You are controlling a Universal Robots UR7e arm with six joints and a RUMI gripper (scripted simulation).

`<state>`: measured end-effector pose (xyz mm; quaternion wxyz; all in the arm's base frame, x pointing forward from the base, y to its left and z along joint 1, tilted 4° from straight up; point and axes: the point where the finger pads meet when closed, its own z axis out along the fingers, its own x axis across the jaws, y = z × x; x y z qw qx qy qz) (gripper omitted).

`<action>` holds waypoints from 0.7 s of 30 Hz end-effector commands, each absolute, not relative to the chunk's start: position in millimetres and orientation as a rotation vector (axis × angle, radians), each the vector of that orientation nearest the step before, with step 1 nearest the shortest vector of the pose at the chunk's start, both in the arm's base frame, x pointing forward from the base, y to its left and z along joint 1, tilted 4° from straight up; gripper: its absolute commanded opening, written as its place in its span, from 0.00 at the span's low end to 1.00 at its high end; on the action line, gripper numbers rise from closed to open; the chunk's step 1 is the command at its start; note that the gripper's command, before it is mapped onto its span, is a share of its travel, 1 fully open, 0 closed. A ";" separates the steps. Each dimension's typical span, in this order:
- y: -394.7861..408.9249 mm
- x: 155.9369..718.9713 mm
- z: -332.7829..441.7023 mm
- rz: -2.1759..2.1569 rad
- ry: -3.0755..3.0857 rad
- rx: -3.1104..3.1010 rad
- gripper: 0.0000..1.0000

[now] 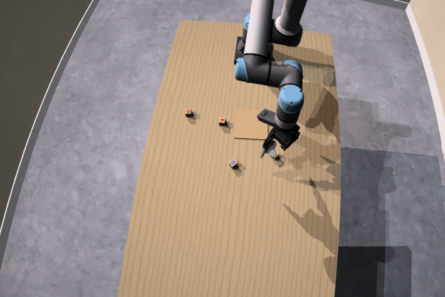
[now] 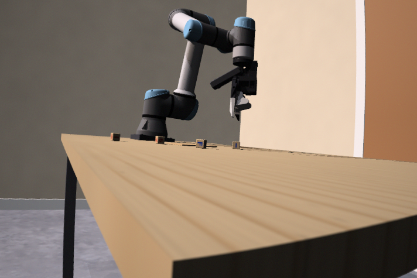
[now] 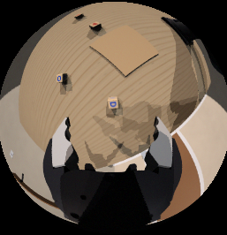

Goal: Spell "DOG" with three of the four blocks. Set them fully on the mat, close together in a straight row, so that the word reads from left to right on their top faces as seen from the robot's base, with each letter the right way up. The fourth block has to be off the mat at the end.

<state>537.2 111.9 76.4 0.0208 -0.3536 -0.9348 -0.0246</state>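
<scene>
The D block (image 1: pixel 276 157) (image 2: pixel 236 145) (image 3: pixel 112 104) stands off the mat, its blue letter facing up in the wrist view. The blue O block (image 1: pixel 233 163) (image 2: pixel 201 144) (image 3: pixel 60 79) stands off the mat's front-left corner. The red G block (image 1: pixel 188 112) (image 2: pixel 115 137) (image 3: pixel 79 17) is farthest left. A block with a red letter, perhaps an A (image 1: pixel 222 120) (image 2: pixel 160 140) (image 3: pixel 95 26), stands just left of the square mat (image 1: pixel 247 124) (image 3: pixel 124 49). My gripper (image 1: pixel 269 155) (image 2: pixel 235 117) (image 3: pixel 111 117) is open and empty, high above the D block, partly hiding it in the top view.
The wooden table (image 1: pixel 201 214) (image 2: pixel 202 184) carries the arm's base at its back. The camera bracket (image 1: pixel 266 117) sticks out over the mat's right part in the top view. The table's right edge lies beyond the D block, and arm shadows fall there.
</scene>
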 end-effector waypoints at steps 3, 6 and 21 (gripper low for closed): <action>122.3 542.6 76.8 -0.083 -2.949 -0.959 1.00; 122.5 542.7 76.8 -0.083 -2.950 -0.957 1.00; 121.6 542.7 77.0 -0.083 -2.950 -0.959 0.37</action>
